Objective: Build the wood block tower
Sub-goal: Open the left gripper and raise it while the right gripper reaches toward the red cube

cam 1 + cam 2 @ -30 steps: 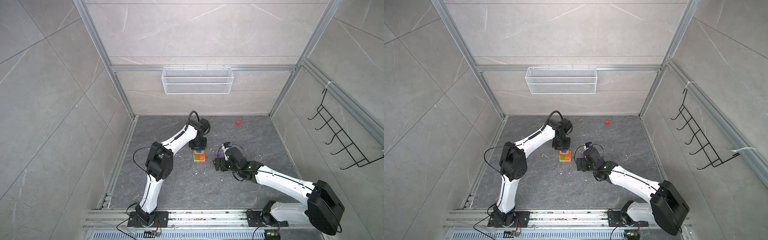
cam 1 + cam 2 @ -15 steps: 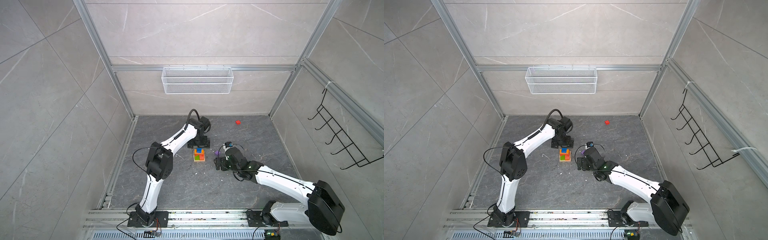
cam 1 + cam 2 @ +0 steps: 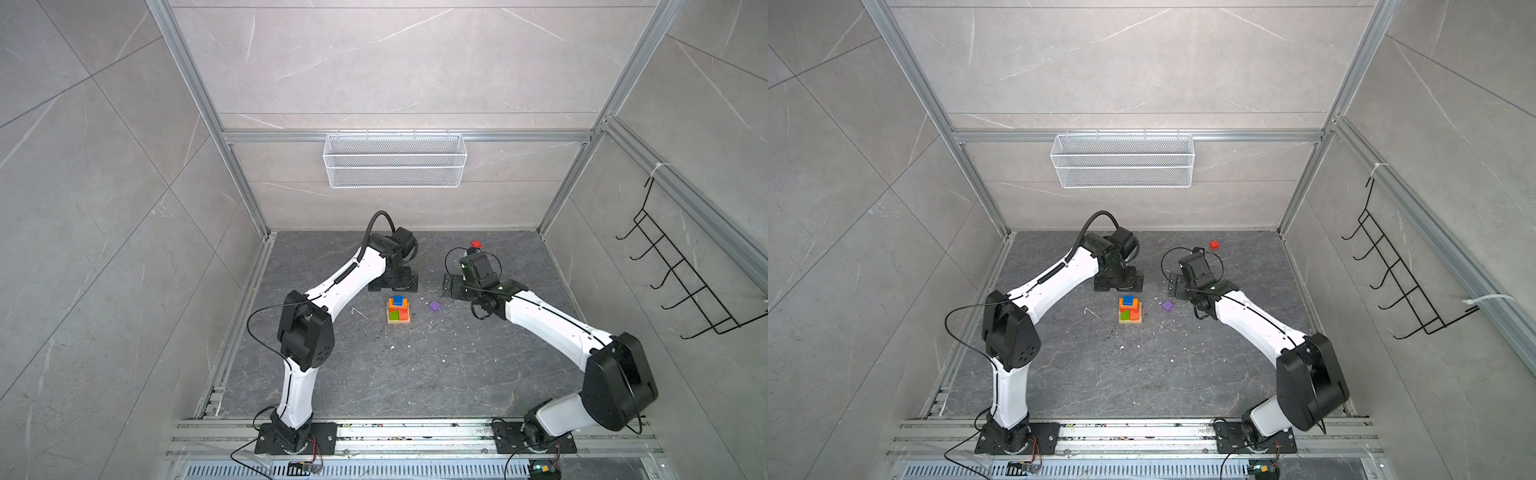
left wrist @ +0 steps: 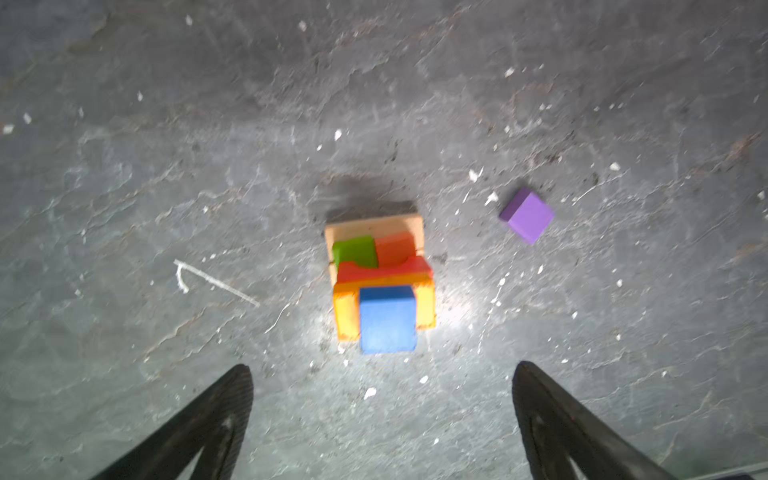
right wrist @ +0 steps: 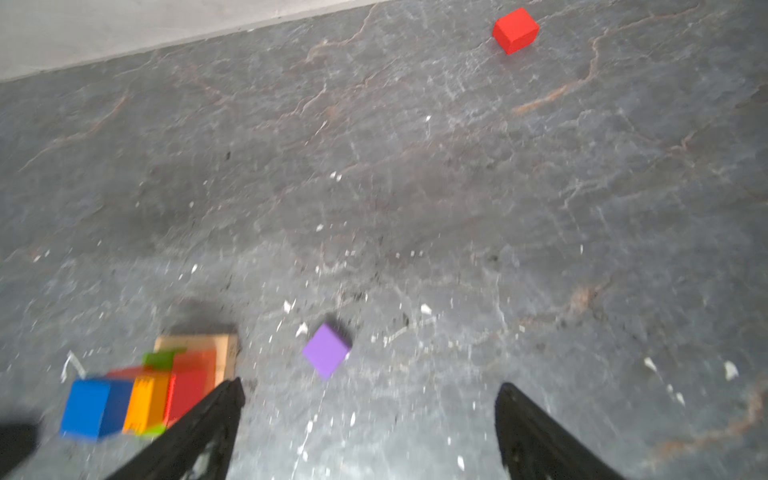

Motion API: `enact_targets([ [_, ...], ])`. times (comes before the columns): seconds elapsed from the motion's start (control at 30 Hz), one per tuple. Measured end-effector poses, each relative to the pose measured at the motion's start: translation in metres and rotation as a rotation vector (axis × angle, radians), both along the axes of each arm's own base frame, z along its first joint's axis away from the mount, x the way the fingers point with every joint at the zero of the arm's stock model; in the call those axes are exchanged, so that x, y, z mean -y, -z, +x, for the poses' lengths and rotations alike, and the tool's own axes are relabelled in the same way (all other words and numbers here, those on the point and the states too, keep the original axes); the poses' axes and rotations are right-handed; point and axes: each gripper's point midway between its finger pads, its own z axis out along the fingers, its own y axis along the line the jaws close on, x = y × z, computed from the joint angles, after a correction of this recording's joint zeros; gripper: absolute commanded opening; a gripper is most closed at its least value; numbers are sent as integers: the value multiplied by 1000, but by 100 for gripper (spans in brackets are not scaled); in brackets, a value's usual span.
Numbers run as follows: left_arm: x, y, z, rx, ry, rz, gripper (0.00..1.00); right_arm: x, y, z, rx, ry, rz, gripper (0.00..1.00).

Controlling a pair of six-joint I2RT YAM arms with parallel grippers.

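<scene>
black jaws of the left gripper (image 4: 382, 370) were spread wide and held nothing. just ahead of them in the wrist view the wood block tower (image 4: 382, 274) stood free, touched by neither finger. it sat on the grey slate floor (image 4: 166, 166) near the middle of the work area, between the two arms in both top views. its tan base (image 4: 374, 226) carried a green slab (image 4: 355, 251) and an orange-red slab (image 4: 397, 249) side by side. over them lay a red piece (image 4: 382, 268) and an orange piece (image 4: 347, 311), with a blue cube (image 4: 387, 318) on top, looking square and settled. the right gripper (image 5: 370, 383) was likewise spread and empty, and a purple cube (image 5: 327, 350) lay loose on the floor just ahead of its fingertips, near the tower but apart from it. a red cube (image 5: 515, 30) lay well apart, close to the back wall. the build seemed mostly done, base through blue cube in place. what seemed left was to fetch and stack the two loose cubes, the purple one being the handier.
</scene>
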Motion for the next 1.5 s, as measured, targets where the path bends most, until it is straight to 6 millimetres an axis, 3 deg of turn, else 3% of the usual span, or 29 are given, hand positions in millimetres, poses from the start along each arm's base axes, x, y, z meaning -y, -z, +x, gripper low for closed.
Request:
enact_targets([
  [0.13,-17,5,-16,-6,-5,25,100,13,8,36,-26,48,23,90],
  [0.27,-28,4,-28,0,-7,30,100,39,20,76,-53,124,74,87],
  [0.57,-44,-7,-42,39,-17,24,100,110,74,144,-139,312,224,83],
  [0.83,-43,-8,-41,47,-17,17,99,115,90,210,-139,298,193,81],
  [0.97,-42,-8,-40,49,-17,16,99,120,97,227,-157,297,180,81],
  [1.13,-42,-8,-40,49,-17,16,99,140,112,237,-200,319,202,80],
  [1.27,-42,-8,-40,48,-17,15,99,153,111,246,-198,327,231,80],
  [1.5,-40,-8,-39,47,-16,15,98,147,110,260,-183,301,286,78],
])
